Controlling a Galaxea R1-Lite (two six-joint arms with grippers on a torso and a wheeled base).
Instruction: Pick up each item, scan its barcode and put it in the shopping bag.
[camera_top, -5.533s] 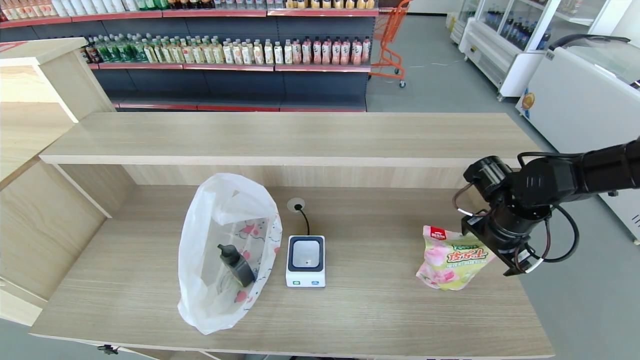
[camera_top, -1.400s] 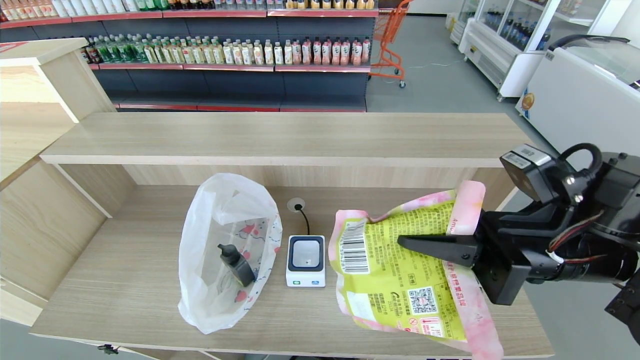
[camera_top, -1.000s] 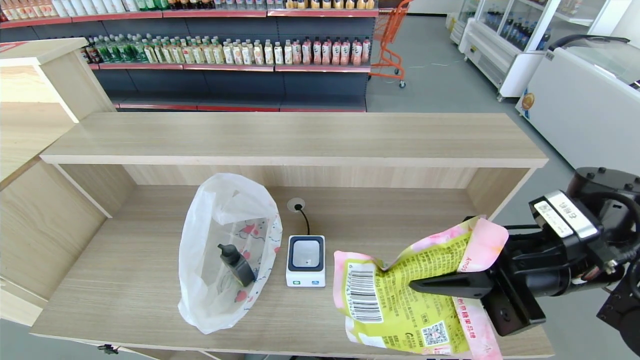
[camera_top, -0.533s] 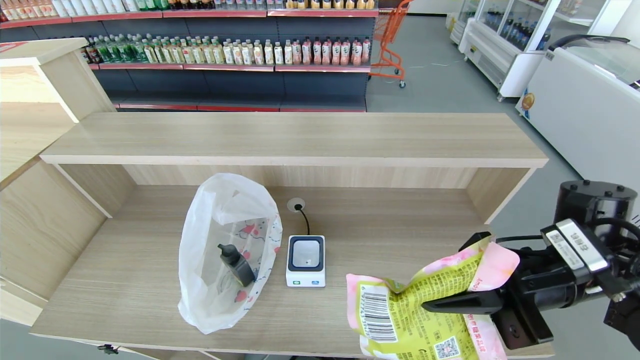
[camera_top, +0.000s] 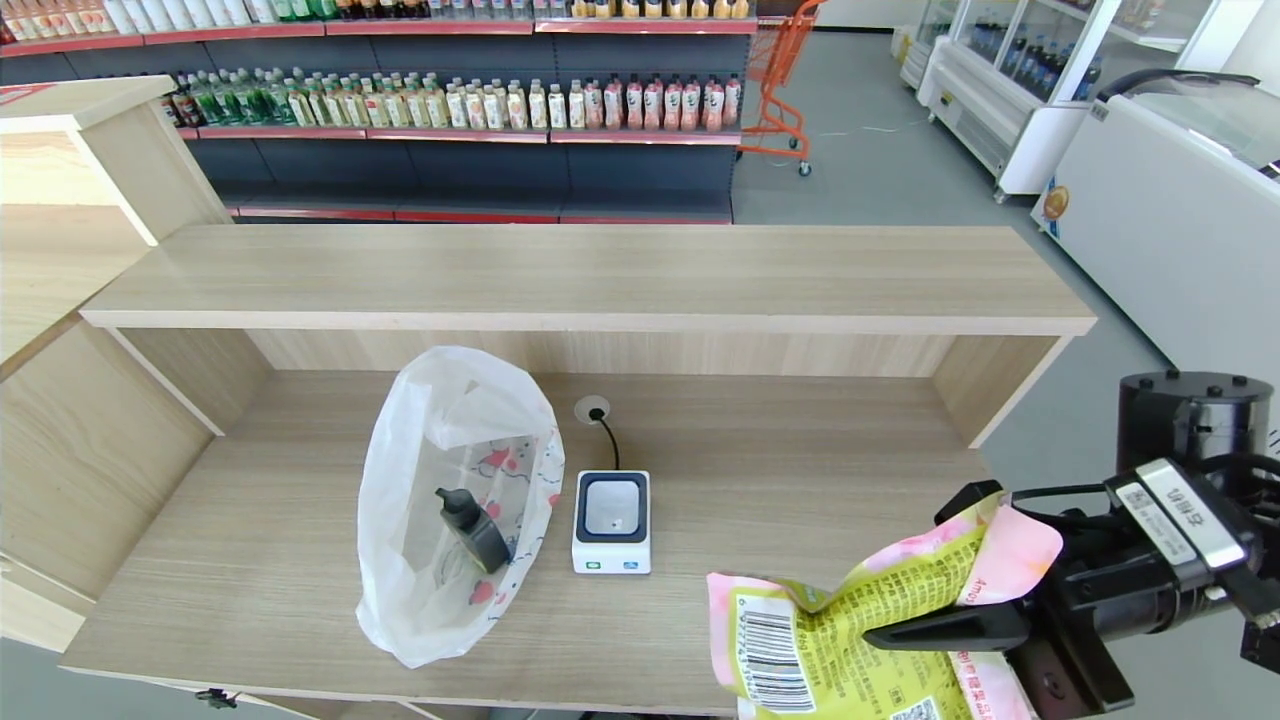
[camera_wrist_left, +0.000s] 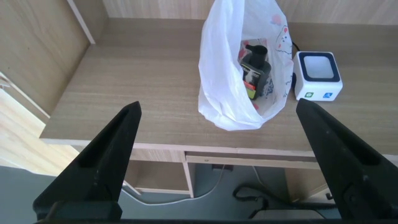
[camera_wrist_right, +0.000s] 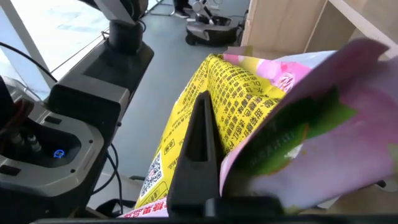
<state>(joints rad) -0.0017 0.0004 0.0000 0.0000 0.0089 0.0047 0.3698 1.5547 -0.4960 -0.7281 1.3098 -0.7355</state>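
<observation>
A yellow-green and pink snack pouch (camera_top: 850, 640) hangs past the counter's near right corner, its barcode (camera_top: 770, 650) facing up. My right gripper (camera_top: 900, 640) is shut on it, one black finger (camera_wrist_right: 199, 149) pressed flat across its printed back. The white scanner (camera_top: 611, 520) sits mid-counter, well left of the pouch. The white shopping bag (camera_top: 450, 480) stands open just left of the scanner with a black pump bottle (camera_top: 472, 530) inside. My left gripper (camera_wrist_left: 217, 106) hovers open high above the counter's front edge, facing the bag (camera_wrist_left: 239, 74).
A raised wooden ledge (camera_top: 590, 275) runs along the counter's back, and side walls close both ends. The scanner's cable (camera_top: 605, 435) goes into a hole behind it. Bare counter (camera_top: 780, 470) lies between scanner and right wall.
The right gripper lifted the pouch off the counter, turned its barcode upward, and now holds it raised and almost still by the near right edge. Bag and scanner have not moved.
</observation>
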